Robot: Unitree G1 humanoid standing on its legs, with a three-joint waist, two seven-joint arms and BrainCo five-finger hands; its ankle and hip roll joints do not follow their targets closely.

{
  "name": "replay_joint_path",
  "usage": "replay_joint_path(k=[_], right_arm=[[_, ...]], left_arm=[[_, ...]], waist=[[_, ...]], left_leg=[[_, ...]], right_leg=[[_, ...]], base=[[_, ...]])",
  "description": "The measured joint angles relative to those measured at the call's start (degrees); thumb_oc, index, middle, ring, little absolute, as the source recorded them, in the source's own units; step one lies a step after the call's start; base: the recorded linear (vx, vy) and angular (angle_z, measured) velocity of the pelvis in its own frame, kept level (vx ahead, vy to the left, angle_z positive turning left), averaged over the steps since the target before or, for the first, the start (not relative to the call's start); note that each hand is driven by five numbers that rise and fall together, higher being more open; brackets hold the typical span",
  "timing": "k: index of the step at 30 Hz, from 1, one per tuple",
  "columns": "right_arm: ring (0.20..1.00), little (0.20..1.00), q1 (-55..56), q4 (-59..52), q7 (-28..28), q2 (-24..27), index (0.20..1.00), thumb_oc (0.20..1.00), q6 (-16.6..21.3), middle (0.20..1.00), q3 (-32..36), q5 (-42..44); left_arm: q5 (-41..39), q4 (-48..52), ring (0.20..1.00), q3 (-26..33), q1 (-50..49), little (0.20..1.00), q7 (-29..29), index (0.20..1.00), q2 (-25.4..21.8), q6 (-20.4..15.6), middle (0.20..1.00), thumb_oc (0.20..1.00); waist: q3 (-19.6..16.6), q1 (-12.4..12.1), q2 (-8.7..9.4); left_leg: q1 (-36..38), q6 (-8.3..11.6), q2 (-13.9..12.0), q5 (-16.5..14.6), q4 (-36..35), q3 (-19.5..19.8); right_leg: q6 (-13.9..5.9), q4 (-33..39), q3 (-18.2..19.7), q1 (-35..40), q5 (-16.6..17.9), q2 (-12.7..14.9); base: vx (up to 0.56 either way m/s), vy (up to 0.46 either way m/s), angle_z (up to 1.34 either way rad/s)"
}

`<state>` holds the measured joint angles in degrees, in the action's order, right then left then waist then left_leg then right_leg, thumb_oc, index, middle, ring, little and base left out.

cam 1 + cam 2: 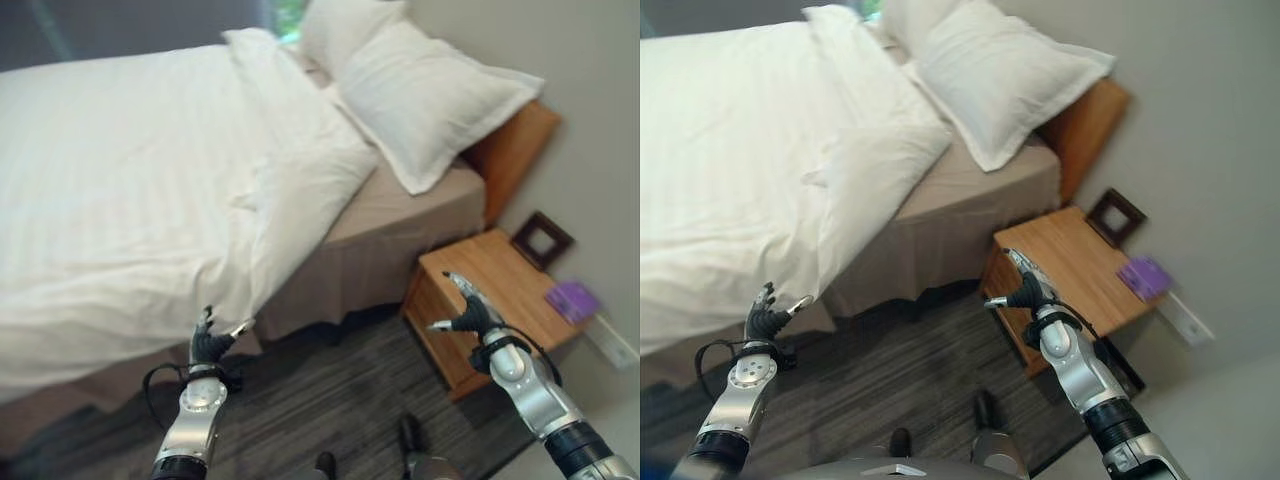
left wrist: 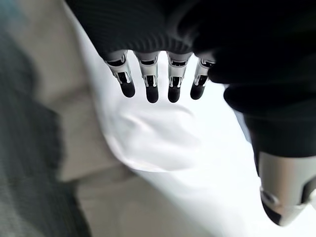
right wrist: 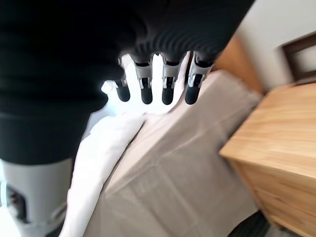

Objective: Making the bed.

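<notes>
**Two empty hands by the bed**

The white blanket [image 1: 130, 180] lies on the bed [image 1: 400, 215], folded back near two pillows [image 1: 420, 95]. The left hand [image 1: 208, 342] is open and empty, just below the blanket's edge. The right hand [image 1: 468, 312] is open and empty too, over the wooden nightstand [image 1: 500, 275].

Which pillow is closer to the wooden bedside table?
The big front pillow, leaning on the wooden headboard. The other pillow sits behind it, farther away.
</notes>
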<state>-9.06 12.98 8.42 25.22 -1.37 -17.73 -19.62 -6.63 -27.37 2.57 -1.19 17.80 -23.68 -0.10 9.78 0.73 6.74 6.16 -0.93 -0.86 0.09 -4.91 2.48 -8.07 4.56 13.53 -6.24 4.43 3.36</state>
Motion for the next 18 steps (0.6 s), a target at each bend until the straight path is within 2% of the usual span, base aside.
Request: replay_joint_path(k=[1, 3, 4, 5, 6, 7, 8, 9, 10, 11, 12, 13, 16, 18], right_arm=[[1.0, 1.0, -0.08, 0.21, 0.01, -0.16, 1.0, 1.0, 0.0, 1.0, 0.0, 0.08], [1.0, 1.0, 0.17, 1.07, 0.13, -0.16, 1.0, 1.0, -0.06, 1.0, 0.92, 0.65], [1.0, 1.0, 0.18, 1.18, -0.03, 0.39, 1.0, 1.0, -0.39, 1.0, 0.96, 1.6], [1.0, 1.0, 0.0, 1.15, -0.06, 1.15, 1.0, 1.0, -0.46, 1.0, 1.01, 1.97], [1.0, 1.0, -1.0, 0.97, -0.19, 1.61, 1.0, 1.0, -0.56, 1.0, 1.46, 2.2], [1.0, 1.0, -1.17, 0.77, -0.13, 1.6, 1.0, 1.0, -0.54, 1.0, 2.32, 2.26], [1.0, 1.0, -1.31, 0.66, -0.13, 1.84, 1.0, 1.0, -0.55, 1.0, 2.87, 2.33], [1.0, 1.0, -1.32, 0.32, 0.0, 2.29, 1.0, 1.0, -0.56, 1.0, 3.65, 2.77], [1.0, 1.0, -1.51, 0.32, 0.2, 2.91, 1.0, 1.0, -0.67, 1.0, 3.88, 2.86], [1.0, 1.0, -2.31, 0.3, 0.24, 3.19, 1.0, 1.0, -0.71, 1.0, 3.84, 3.01], [1.0, 1.0, -2.83, 0.02, 0.53, 3.15, 1.0, 1.0, -0.72, 1.0, 3.92, 3.9], [1.0, 1.0, -3.33, -0.68, 0.97, 3.42, 1.0, 1.0, -0.75, 1.0, 3.98, 3.98], [1.0, 1.0, -3.31, -0.92, 1.1, 4.03, 1.0, 1.0, -0.86, 1.0, 4.02, 3.97], [1.0, 1.0, -2.97, -0.78, 1.22, 5.15, 1.0, 1.0, -0.97, 1.0, 5.2, 3.95]], left_arm=[[0.02, 0.11, 1.0, 0.06, -1.15, 1.0, 0.07, 1.0, 0.24, 0.38, 1.0, 1.0], [0.07, 1.25, 1.0, -0.45, -2.98, 1.0, -0.04, 1.0, 1.39, 0.36, 1.0, 1.0], [0.08, 2.04, 1.0, -0.6, -3.51, 1.0, -0.08, 1.0, 2.43, 0.41, 1.0, 1.0], [0.02, 3.0, 1.0, -0.6, -3.34, 1.0, -0.09, 1.0, 3.13, 0.37, 1.0, 1.0], [-0.02, 4.78, 1.0, -0.6, -3.14, 1.0, -0.12, 1.0, 3.4, 0.23, 1.0, 1.0], [-0.06, 4.77, 1.0, -0.7, -2.12, 1.0, -0.13, 1.0, 3.39, 0.19, 1.0, 1.0], [-0.07, 4.79, 1.0, -0.78, -1.27, 1.0, -0.06, 1.0, 3.42, 0.14, 1.0, 1.0], [-0.59, 4.68, 1.0, -1.02, -0.1, 1.0, -0.03, 1.0, 3.54, 0.02, 1.0, 1.0], [-2.09, 4.6, 1.0, -1.23, 1.35, 1.0, 0.04, 1.0, 3.6, -0.19, 1.0, 1.0], [-2.35, 4.78, 1.0, -1.16, 2.03, 1.0, 0.33, 1.0, 3.5, -0.78, 1.0, 1.0], [-2.36, 4.81, 1.0, -1.14, 2.47, 1.0, 0.65, 1.0, 3.39, -1.24, 1.0, 1.0], [-2.39, 4.99, 1.0, -1.14, 3.59, 1.0, 1.09, 1.0, 3.34, -1.65, 1.0, 1.0], [-3.64, 8.34, 1.0, -0.64, 3.56, 1.0, 1.26, 1.0, 3.18, -2.3, 1.0, 1.0], [-4.48, 9.77, 1.0, -0.39, 4.3, 1.0, 1.76, 1.0, 3.22, -3.36, 1.0, 1.0]], waist=[[0.11, -0.16, -1.01], [1.51, 0.44, -2.84], [1.66, 0.89, -4.59], [2.02, 0.86, -5.9], [2.63, 0.63, -6.31], [3.11, 1.08, -5.34], [3.62, 1.14, -4.43], [3.8, 1.28, -4.28], [3.99, 1.92, -3.93], [4.37, 2.15, -3.41], [4.2, 2.25, -3.7], [4.29, 2.17, -4.15], [4.31, 2.14, -4.43], [4.73, 2.53, -5.82]], left_leg=[[0.55, 0.41, -1.54, -0.49, -0.29, -1.71], [2.33, 0.98, -4.2, -1.32, 0.14, -2.17], [2.26, 1.17, -5.33, -1.67, 1.19, -2.08], [1.86, 1.62, -6.63, -2.58, 2.62, -1.93], [-0.96, 3.12, -6.98, -1.47, 8.33, -2.23], [-3.48, 5.22, -6.14, -0.33, 12.62, -2.56], [-4.58, 5.7, -5.04, 1.59, 14.78, -3.86], [-5.75, 6.87, -4.81, 4.14, 16.51, -6.5], [-7.35, 7.2, -4.81, 4.79, 19.24, -10.02], [-7.65, 7.11, -4.83, 4.36, 18.79, -13.93], [-7.53, 7.11, -4.83, 4.34, 16.53, -16.77], [-7.19, 6.95, -4.73, 4.47, 10.87, -19.64], [-7.15, 6.71, -4.98, 4.91, 2.66, -18.88], [-8.72, 5.97, -7.56, 5.61, 0.35, -19.33]], right_leg=[[0.31, -0.92, -2.38, 0.59, 0.89, -0.71], [1.21, -1.45, -6.17, 2.78, 1.53, -2.05], [1.61, -1.58, -7.38, 3.95, 1.67, -3.19], [2.46, -1.9, -7.68, 4.48, 1.47, -4.32], [4.81, -2.22, -9.64, 4.59, 1.17, -4.43], [4.98, -1.65, -10.63, 4.98, 1.26, -3.05], [5.61, -0.83, -11.35, 6.29, 1.7, -1.77], [6.77, 0.03, -12.74, 7.93, 2.28, -0.45], [7.43, 1.35, -14.18, 9.15, 2.27, 0.58], [7.92, 1.46, -14.72, 9.5, 2.07, 1.29], [8.25, 1.47, -15.16, 9.62, 1.83, 1.58], [8.35, 1.4, -15.64, 9.58, 1.66, 1.81], [8.2, 1.45, -16.64, 9.63, 1.18, 1.73], [7.44, 1.48, -18.47, 10.57, 0.43, 1.31]], base=[[0.29, -0.236, 1.29], [0.22, -0.25, 0.64], [0.2, -0.232, 0.6], [0.13, -0.16, 0.55], [0.1, -0.144, 0.5], [0.08, -0.137, 0.4], [0.09, -0.122, 0.56], [0.12, -0.084, 0.67], [0.16, -0.024, 0.7], [0.13, 0.006, 0.51], [0.21, 0.048, 0.34], [0.19, 0.059, 0.28], [0.15, 0.075, 0.23], [0.2, 0.131, 0.34]])
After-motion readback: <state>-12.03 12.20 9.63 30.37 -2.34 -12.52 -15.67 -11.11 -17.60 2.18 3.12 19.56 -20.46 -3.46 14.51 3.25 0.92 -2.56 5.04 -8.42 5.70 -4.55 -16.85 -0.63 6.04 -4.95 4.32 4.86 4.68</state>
